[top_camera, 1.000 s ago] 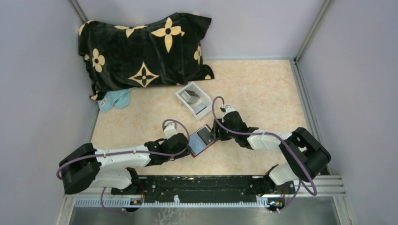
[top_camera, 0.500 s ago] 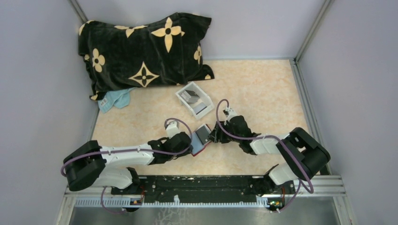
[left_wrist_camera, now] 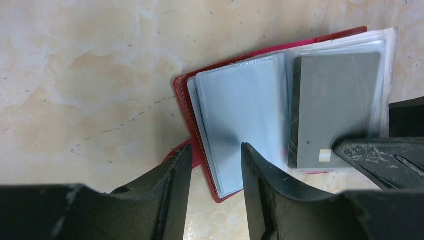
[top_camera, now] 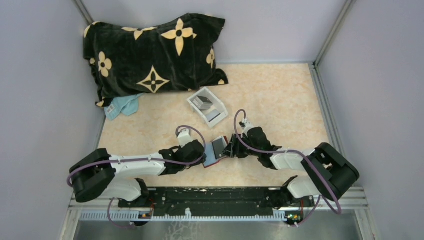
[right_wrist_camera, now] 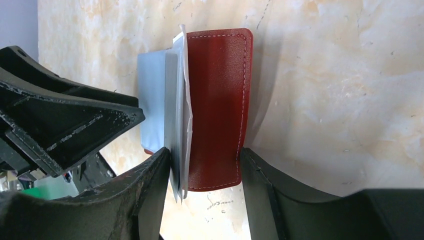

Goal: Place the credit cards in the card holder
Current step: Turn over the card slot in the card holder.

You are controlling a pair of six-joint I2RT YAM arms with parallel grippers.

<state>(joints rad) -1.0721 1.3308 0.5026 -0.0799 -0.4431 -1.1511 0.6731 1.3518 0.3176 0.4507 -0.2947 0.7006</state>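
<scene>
The red card holder (top_camera: 215,152) lies open between my two grippers. In the left wrist view its red edge (left_wrist_camera: 182,90) frames clear sleeves, and a grey credit card (left_wrist_camera: 335,105) sits in the right sleeve. My left gripper (left_wrist_camera: 215,150) is open, its fingers straddling the holder's left edge without clear contact. My right gripper (right_wrist_camera: 205,152) is part open around the holder's right half: one finger presses the sleeves and card edge (right_wrist_camera: 171,100), the other the red cover (right_wrist_camera: 217,100). In the top view the left gripper (top_camera: 204,153) and right gripper (top_camera: 231,148) flank the holder. More cards (top_camera: 203,102) lie in the tray.
A small white plastic tray (top_camera: 196,111) stands behind the holder. A black pillow with tan flowers (top_camera: 150,55) fills the back left, with a light blue cloth (top_camera: 122,106) at its edge. Grey walls enclose three sides. The black base rail (top_camera: 215,197) runs along the near edge.
The right gripper moved nearer and closed in on the holder's right half, raising the clear sleeves off the cover. The left gripper shifted slightly right.
</scene>
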